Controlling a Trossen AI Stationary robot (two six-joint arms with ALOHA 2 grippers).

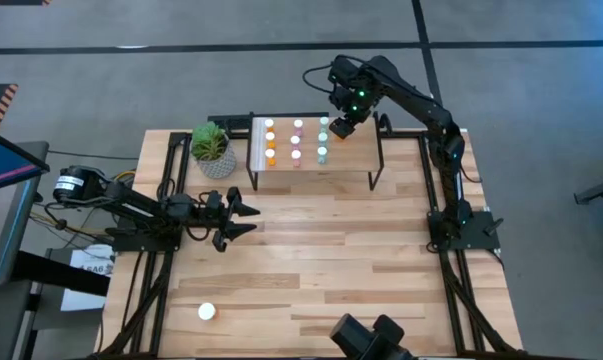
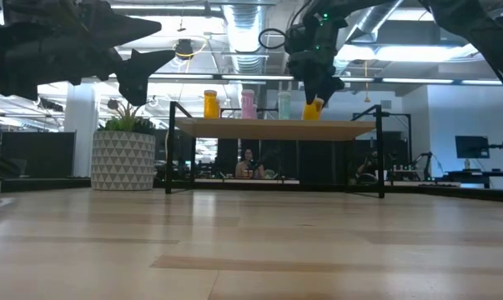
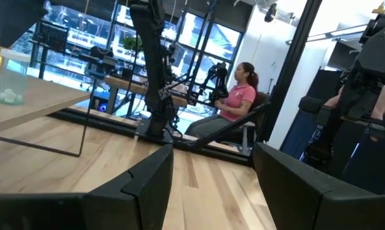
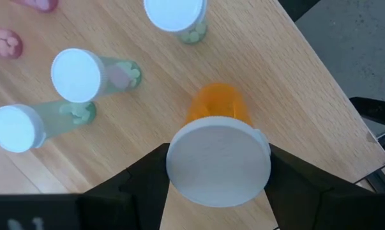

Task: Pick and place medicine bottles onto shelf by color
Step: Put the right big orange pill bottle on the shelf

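Wooden table (image 1: 321, 260) carries the shelf (image 1: 351, 165) at its far side, raised on black legs so bottles are sorted on top in 3 colour columns: orange (image 1: 270, 140), pink (image 1: 297, 140), teal (image 1: 322, 138). Right gripper (image 4: 218, 185) is held over the shelf's right part, fingers against the white cap of a wide orange bottle (image 4: 216, 137), tilted and seemingly being set down; whether gripped or just released cannot be told. Left gripper (image 1: 243, 217) is parked well above the table at near left, fingers apart, empty. 1 white-capped bottle (image 1: 207, 312) is left on the table near the front.

Translucent orange plastic bottle (image 4: 216, 109), smooth matt white cap; light-wood shelf (image 4: 288, 96) grained, matt; black gripper fingers (image 4: 141, 182) matt plastic.
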